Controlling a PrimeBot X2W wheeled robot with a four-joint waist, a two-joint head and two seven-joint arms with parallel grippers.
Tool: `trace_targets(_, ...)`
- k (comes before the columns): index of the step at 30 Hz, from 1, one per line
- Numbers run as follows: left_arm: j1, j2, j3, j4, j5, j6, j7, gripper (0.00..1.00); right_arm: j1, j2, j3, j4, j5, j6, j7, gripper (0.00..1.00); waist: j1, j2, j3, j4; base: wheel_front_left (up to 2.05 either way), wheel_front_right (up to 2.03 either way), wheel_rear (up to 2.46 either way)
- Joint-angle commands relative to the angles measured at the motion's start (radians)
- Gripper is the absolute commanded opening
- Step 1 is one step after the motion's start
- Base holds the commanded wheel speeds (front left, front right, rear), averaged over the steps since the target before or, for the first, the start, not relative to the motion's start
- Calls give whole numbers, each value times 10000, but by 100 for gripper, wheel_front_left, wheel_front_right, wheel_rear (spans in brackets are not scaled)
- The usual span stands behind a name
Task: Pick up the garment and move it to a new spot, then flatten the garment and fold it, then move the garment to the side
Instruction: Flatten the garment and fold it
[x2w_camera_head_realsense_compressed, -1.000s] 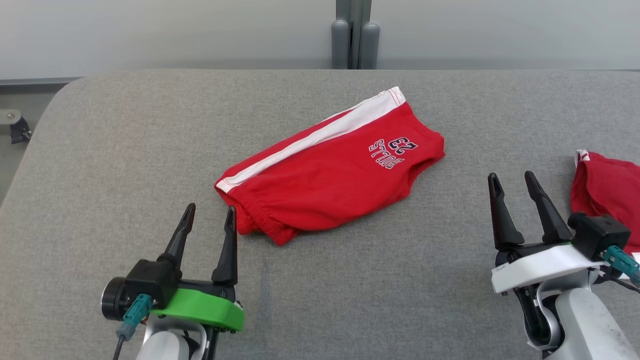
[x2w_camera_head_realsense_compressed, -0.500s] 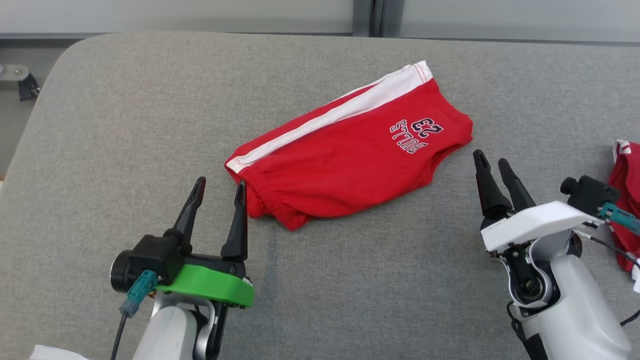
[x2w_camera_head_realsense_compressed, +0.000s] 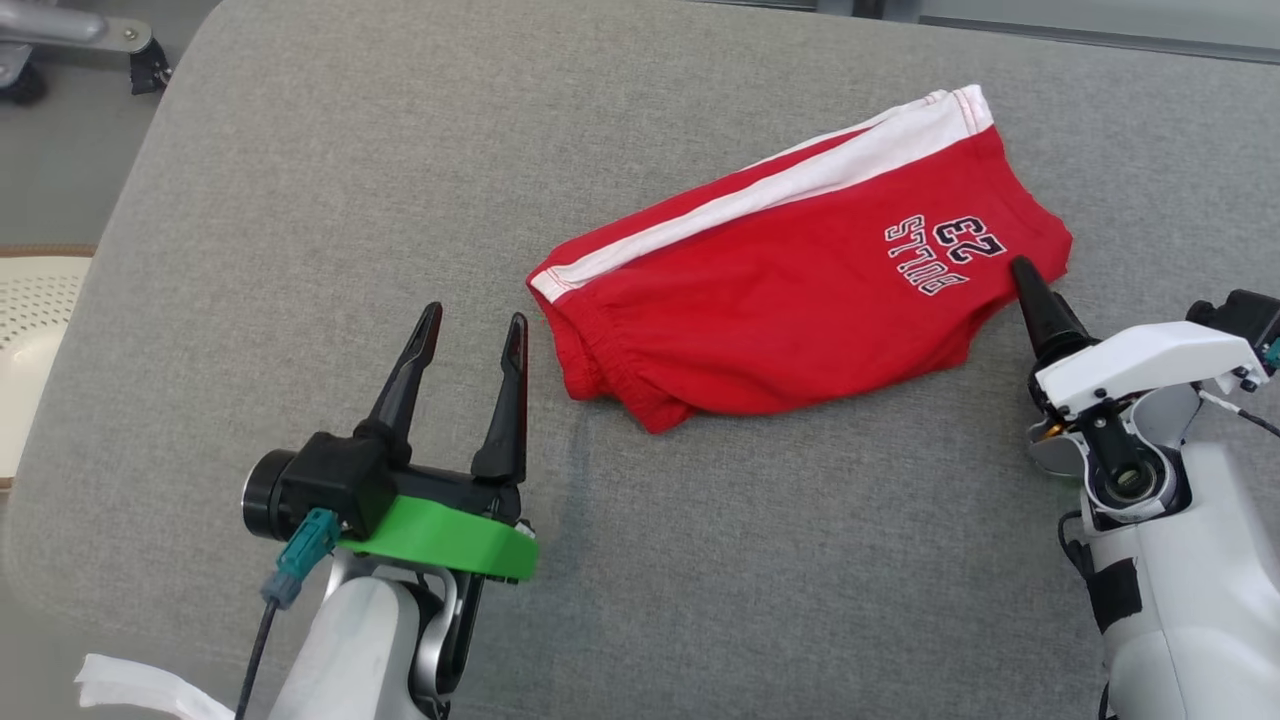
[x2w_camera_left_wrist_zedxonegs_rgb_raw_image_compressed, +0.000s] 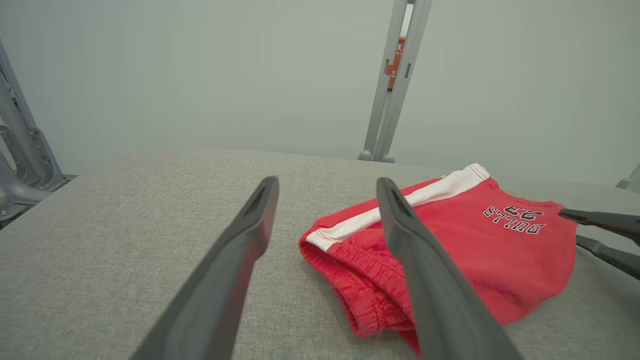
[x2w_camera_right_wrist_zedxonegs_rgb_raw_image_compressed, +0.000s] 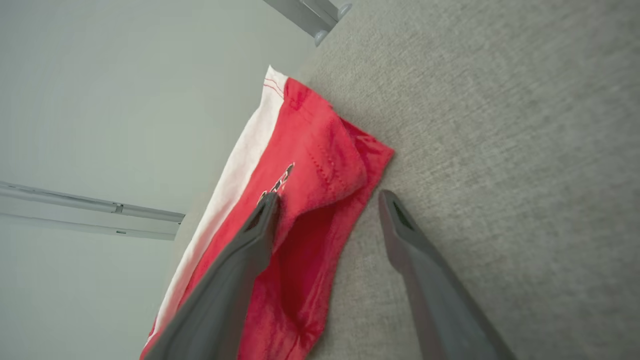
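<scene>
1. the red garment (x2w_camera_head_realsense_compressed: 800, 290) lies on the bench (x2w_camera_head_realsense_compressed: 300, 200), centre right of the head view, long axis running lower left to upper right.
2. your right gripper (x2w_camera_right_wrist_zedxonegs_rgb_raw_image_compressed: 327, 195), fingers spread and empty, straddles the printed end's edge; it's the nearer arm.
3. your left gripper (x2w_camera_head_realsense_compressed: 475, 313), fingers likewise spread and empty, sits just left of the elastic end, apart from it.
4. whether a right fingertip touches cloth, you cannot tell; the under layers are hidden.
</scene>
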Motion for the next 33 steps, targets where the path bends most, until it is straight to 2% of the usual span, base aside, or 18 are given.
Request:
trace_targets(1,-116,12,-8,-77,-25,99,1,100,-52,17,-143,389,-80,-1,143,100,1,0,105,240,0,0,0)
trace_targets(10,-64,12,-254,-262,-286,222,3,100,-878,179,-356,2046,5,1,488,100,1,0,275,545,0,0,0)
trace_targets(15,-198,12,-437,-326,-438,270,1,100,-1211,238,-293,2525,-483,2,768,100,1,0,450,748,0,0,0)
trace_targets(25,-316,12,-863,-331,-722,394,1,100,-1905,244,-1181,3061,-1534,2,877,100,1,0,631,1293,0,0,0)
trace_targets(26,-302,12,-890,-313,-735,402,3,100,-1923,244,-1259,3091,-1622,1,833,44,1,0,613,1324,0,0,0)
trace_targets(27,-278,12,-913,-296,-738,410,1,100,-1935,244,-1329,3067,-1730,1,724,0,1,0,587,1354,0,0,0)
trace_targets(33,-12,12,-913,-95,-654,453,3,100,-1774,188,-1696,3157,-1749,-17,358,0,1,0,249,1277,0,0,0)
